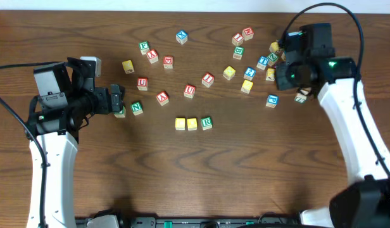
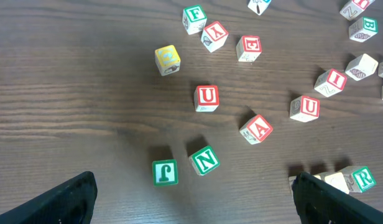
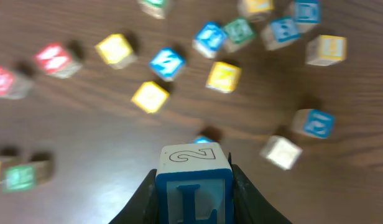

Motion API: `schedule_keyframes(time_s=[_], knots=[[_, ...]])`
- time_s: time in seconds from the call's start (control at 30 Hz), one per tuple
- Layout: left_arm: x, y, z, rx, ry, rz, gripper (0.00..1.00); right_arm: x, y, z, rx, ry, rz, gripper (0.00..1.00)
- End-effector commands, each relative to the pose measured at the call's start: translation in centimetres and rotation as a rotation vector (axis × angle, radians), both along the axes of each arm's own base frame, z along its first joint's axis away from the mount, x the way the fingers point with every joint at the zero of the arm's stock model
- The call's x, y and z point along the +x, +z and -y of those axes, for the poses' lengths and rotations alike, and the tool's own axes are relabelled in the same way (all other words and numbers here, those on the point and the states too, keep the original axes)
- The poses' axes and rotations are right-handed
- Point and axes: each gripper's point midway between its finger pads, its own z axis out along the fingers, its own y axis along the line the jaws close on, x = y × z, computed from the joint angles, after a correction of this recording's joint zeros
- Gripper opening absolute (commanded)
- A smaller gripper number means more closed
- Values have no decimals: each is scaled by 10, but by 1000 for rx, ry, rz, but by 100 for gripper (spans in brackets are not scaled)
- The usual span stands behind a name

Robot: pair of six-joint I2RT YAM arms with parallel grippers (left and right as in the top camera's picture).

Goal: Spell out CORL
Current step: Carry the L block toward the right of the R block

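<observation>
Left gripper [image 1: 117, 101] hangs on the left, jaws wide apart. Mid-table row: two yellow cubes [image 1: 180, 123], then the R cube [image 1: 206, 122] — bare wood right of it. Right gripper [image 3: 193, 208] is clamped on the L cube [image 3: 193, 186], above the far-right cluster [image 1: 249, 73].

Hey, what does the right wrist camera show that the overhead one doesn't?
Right wrist only: the right tool gripping the blue L cube, with a 2 on its top face. Overhead only: both arms, and the open left tool near the green N cube. Both: loose letter cubes scattered across the wooden table.
</observation>
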Motion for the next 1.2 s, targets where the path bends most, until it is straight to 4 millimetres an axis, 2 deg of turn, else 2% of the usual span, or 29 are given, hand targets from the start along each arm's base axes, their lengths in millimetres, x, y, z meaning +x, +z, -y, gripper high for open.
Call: schedule_keyframes(time_s=[0.0, 0.1, 0.23, 0.3, 0.33, 0.53, 0.63, 0.73, 0.87, 1.03, 1.17], knots=[[0, -1, -2, 8, -2, 0, 99, -16, 13, -40, 60, 1, -9, 16], [0, -1, -2, 7, -3, 0, 99, -32, 6, -74, 66, 61, -50, 15], [0, -1, -2, 8, -2, 0, 99, -43, -6, -103, 21, 95, -74, 18], [0, -1, -2, 8, -2, 0, 99, -49, -23, -122, -15, 134, -108, 17], [0, -1, -2, 7, -3, 0, 99, -50, -27, -125, -22, 137, -116, 16], [0, -1, -2, 8, -2, 0, 99, -58, -89, -149, -141, 145, -223, 10], [0, -1, -2, 8, -2, 0, 99, -61, -111, -155, -164, 138, -267, 8], [0, -1, -2, 8, -2, 0, 99, -60, -122, -155, -167, 120, -285, 8], [0, -1, -2, 8, -2, 0, 99, -58, -124, -155, -153, 76, -283, 6], [0, -1, -2, 8, -2, 0, 99, -53, -124, -144, -156, -96, -255, 2], [0, -1, -2, 7, -3, 0, 99, -57, -139, -142, -145, -118, -255, 1]])
